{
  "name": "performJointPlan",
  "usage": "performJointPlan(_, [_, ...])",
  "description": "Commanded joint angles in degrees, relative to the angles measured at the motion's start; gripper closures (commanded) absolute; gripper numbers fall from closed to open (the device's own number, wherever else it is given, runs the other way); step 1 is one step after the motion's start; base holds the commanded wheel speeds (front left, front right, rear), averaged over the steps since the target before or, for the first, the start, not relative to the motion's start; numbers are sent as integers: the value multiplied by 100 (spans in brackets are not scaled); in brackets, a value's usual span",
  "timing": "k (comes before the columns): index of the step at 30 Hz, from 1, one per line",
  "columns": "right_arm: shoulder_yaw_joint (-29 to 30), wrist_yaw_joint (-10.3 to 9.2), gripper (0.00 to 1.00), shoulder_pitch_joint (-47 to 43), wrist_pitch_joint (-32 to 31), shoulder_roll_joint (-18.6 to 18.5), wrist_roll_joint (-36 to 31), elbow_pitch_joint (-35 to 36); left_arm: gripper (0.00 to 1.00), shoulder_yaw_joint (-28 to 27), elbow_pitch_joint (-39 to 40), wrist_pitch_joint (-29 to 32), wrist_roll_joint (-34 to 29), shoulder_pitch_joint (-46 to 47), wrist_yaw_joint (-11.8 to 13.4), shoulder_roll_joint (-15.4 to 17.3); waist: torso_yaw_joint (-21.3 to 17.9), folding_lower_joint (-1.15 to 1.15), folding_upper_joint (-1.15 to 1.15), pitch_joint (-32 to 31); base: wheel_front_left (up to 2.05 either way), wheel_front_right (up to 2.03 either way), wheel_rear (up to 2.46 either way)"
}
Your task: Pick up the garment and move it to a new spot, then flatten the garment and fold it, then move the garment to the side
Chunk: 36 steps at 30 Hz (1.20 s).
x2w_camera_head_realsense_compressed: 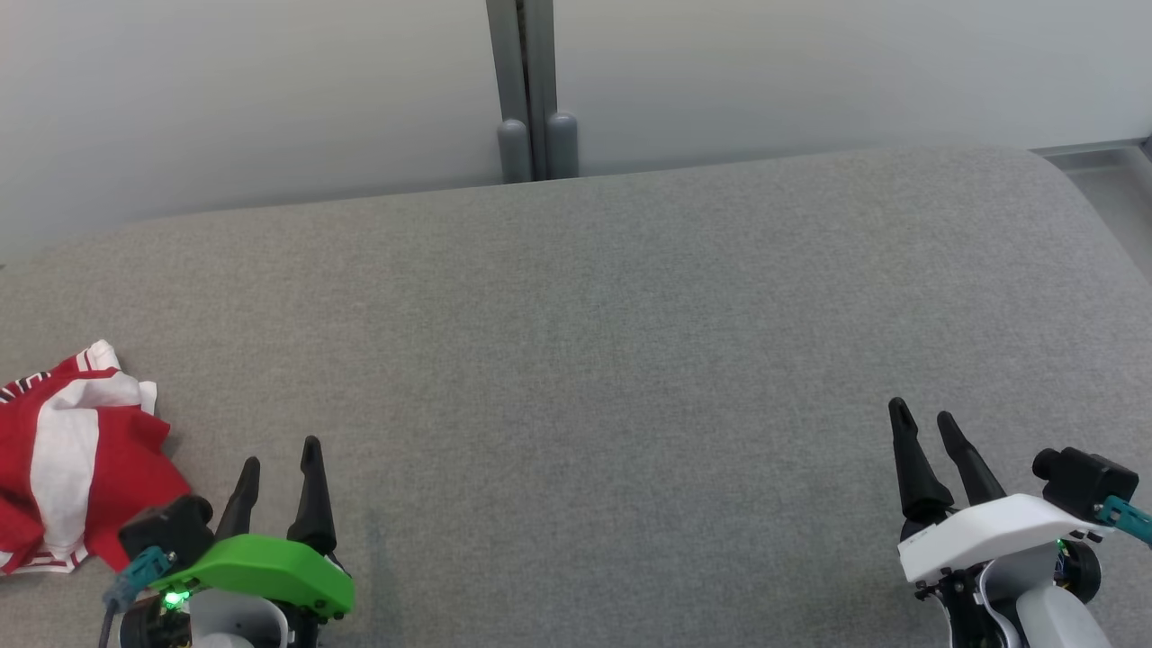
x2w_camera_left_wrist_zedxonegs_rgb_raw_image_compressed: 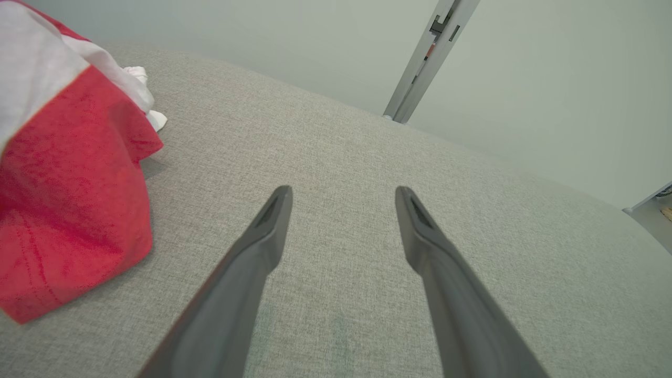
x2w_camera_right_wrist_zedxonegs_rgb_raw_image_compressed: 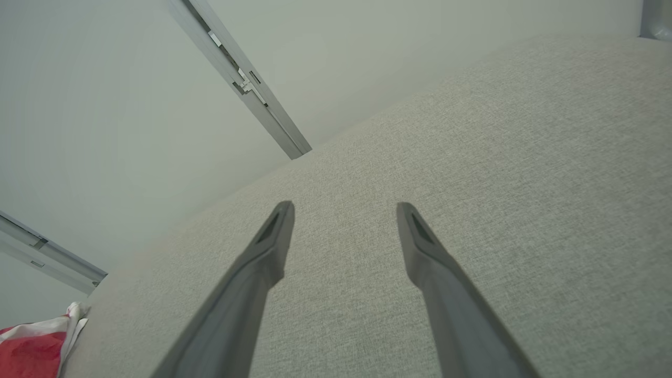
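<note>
Red-and-white garment (x2w_camera_head_realsense_compressed: 81, 459) crumpled on grey cushion (x2w_camera_head_realsense_compressed: 576, 315); edge marking unreadable.
Both left gripper (x2w_camera_head_realsense_compressed: 281, 453) and right gripper (x2w_camera_head_realsense_compressed: 922, 412) spread wide, empty.

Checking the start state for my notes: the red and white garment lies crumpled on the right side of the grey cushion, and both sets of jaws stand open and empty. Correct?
Wrong side: the head view shows the garment crumpled on the left side of the grey cushion. On the left gripper and right gripper the jaws do stand open and empty.
</note>
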<state>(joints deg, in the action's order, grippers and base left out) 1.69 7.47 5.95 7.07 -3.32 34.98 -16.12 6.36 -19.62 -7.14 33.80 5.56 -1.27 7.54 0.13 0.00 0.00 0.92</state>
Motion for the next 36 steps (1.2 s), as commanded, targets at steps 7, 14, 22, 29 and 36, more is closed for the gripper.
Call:
performJointPlan(7, [21, 2, 0, 163, 151, -3, -631, 151, 0, 116, 273, -145, -585, 143, 125, 164, -15, 0, 0, 22, 0, 0, 0])
performJointPlan(14, [-8, 3, 0, 95, 255, 29, -1089, 115, 0, 169, 199, -246, -931, 52, 191, 171, -27, 0, 0, 13, 0, 0, 0])
performJointPlan(22, [21, 2, 0, 65, 364, 40, -1586, 110, 0, 141, 166, -361, -1320, 17, 201, 143, -24, 0, 0, 15, 0, 0, 0])
performJointPlan(29, [19, 2, 0, -2, 450, 43, -1924, -9, 0, 98, 13, -442, -1623, -56, 111, 46, -31, 0, 0, 15, 0, 0, 0])
performJointPlan(36, [48, 3, 0, -27, 533, 40, -2247, -177, 0, 43, -80, -533, -1981, -102, 42, -48, -26, 0, 0, 38, 0, 0, 0])
